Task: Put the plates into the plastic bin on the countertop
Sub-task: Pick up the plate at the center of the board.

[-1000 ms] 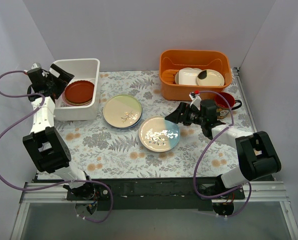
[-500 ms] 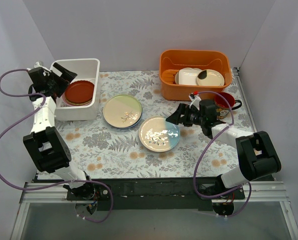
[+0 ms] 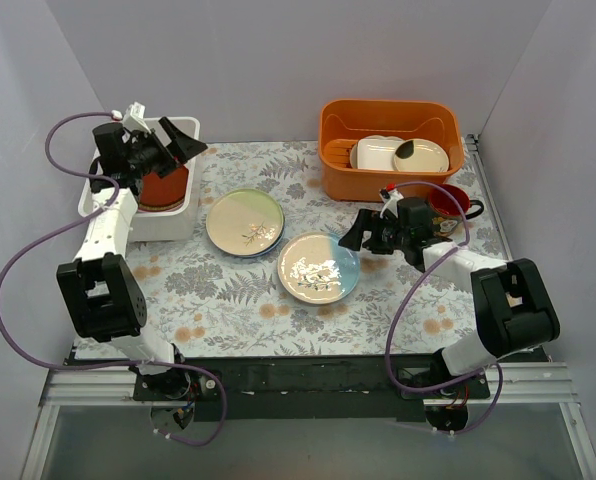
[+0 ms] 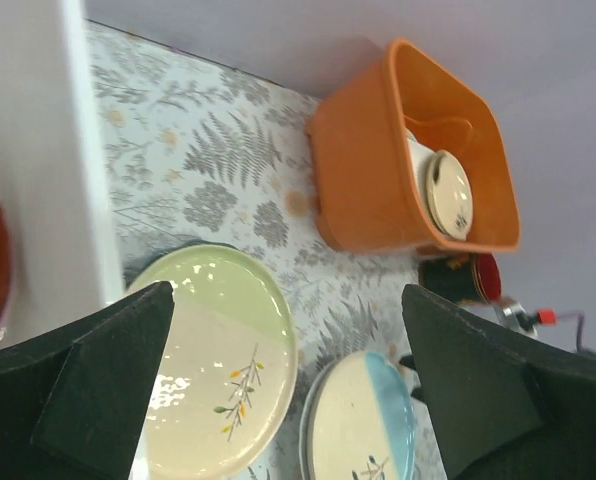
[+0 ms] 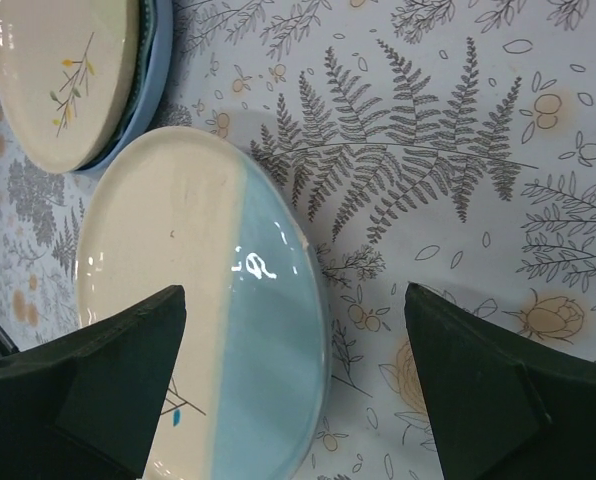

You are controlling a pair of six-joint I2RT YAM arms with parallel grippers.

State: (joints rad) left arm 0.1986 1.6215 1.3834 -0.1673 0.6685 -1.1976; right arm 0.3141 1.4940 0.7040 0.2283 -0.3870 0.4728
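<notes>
Two containers stand at the back of the countertop (image 3: 228, 290): orange tub (image 3: 378, 185) far right, white bin (image 3: 168, 224) far left. The tub holds cream dishes (image 3: 383, 153). The bin holds a stack of plates, a red-brown one on top.

On the open print between them I see the green plate (image 3: 244, 222), just right of the bin. From the right wrist a blue rim (image 5: 150, 60) shows under it, so it rests on another plate. The blue plate (image 3: 318, 268) lies nearer me and further right, close beside the green one. I cannot tell whether their rims touch.

Left gripper (image 3: 173, 150): jaws spread wide, nothing between them. It hangs over the bin's right side, above the red-brown plate and apart from it. Its camera looks past the bin wall toward the green plate.

Right gripper (image 3: 362, 233): jaws spread wide, empty, low over the countertop at the blue plate's right edge. In its wrist view that edge falls between the two fingers; I see no contact.

Mug (image 3: 453, 203): red, just right of the right gripper, in front of the tub.
</notes>
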